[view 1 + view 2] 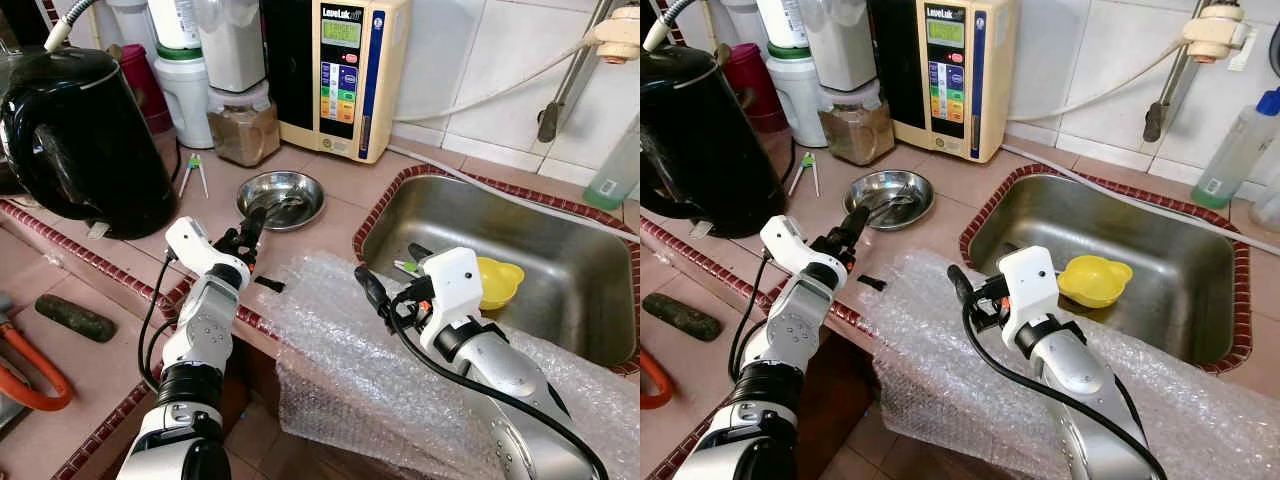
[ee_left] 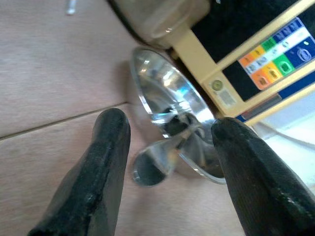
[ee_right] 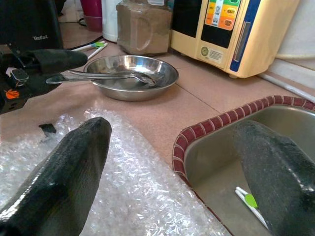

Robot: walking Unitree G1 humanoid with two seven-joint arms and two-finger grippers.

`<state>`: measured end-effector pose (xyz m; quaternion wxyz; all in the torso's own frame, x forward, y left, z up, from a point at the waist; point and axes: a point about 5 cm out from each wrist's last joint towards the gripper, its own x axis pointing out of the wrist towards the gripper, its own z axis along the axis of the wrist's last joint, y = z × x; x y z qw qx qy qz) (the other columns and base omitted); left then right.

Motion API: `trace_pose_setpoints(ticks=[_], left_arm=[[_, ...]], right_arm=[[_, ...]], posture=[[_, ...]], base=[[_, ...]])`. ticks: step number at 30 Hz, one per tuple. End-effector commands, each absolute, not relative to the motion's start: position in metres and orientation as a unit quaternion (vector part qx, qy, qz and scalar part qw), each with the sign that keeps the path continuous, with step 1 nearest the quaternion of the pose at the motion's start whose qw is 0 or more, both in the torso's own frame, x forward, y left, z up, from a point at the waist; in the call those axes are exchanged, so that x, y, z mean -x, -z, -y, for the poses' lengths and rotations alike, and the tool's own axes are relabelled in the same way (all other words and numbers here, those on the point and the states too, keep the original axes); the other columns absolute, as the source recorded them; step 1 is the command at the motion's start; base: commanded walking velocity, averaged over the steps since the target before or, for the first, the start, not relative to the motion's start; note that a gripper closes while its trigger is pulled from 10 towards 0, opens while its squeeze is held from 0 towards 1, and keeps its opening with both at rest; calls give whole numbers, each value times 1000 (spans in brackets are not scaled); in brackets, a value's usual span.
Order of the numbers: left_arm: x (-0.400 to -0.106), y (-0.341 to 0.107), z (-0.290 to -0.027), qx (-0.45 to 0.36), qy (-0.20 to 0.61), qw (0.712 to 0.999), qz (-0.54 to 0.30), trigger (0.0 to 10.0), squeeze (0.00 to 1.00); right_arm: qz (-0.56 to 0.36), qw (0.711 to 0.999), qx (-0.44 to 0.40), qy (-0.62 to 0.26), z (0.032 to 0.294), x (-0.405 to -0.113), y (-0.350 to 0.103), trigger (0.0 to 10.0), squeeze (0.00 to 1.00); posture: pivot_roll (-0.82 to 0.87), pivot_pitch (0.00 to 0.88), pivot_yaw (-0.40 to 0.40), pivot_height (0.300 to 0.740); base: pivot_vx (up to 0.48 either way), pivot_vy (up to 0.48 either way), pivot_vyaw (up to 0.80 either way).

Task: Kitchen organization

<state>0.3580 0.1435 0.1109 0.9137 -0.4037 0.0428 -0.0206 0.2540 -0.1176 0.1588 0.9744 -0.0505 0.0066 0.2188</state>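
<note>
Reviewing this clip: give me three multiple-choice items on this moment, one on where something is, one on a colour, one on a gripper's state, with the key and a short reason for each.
1. Where does the spoon lie?
A. In the steel dish by the kettle
B. In the sink
C. On the bubble wrap

2. What colour is the small bowl in the sink?
A. Red
B. Yellow
C. Blue

3. How is the left gripper set?
A. Shut on the spoon handle
B. Open, fingers either side of the spoon handle
C. Shut on the bubble wrap

Key:
1 A: the spoon's bowl rests in the steel dish, its handle over the rim toward the robot.
2 B: the bowl in the basin is plainly yellow.
3 B: the left wrist view shows a gap between each finger and the handle.
</note>
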Motion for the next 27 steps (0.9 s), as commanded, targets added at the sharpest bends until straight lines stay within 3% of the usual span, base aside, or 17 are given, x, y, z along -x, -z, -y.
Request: trace_pose_setpoints(ticks=[1, 2, 9, 27], left_arm=[[-363, -117, -147, 406, 13, 913, -32, 353, 0], [-363, -116, -147, 410, 12, 912, -33, 0, 0], [-363, -112, -150, 411, 4, 911, -33, 0, 0], [-372, -117, -150, 429, 8, 903, -32, 0, 0]], right_arm=[[-5, 972, 47, -228, 116, -251, -161, 10000, 0], [-7, 970, 44, -237, 115, -250, -161, 10000, 0], [-36, 952, 29, -304, 114, -239, -156, 10000, 0], [-35, 956, 49, -288, 113, -243, -154, 10000, 0]], posture=[[-131, 25, 55, 740], [-129, 24, 52, 740], [-129, 22, 48, 740], [-135, 1, 73, 740]], base=[[0, 0, 0], [0, 0, 0], [0, 0, 0], [0, 0, 0]])
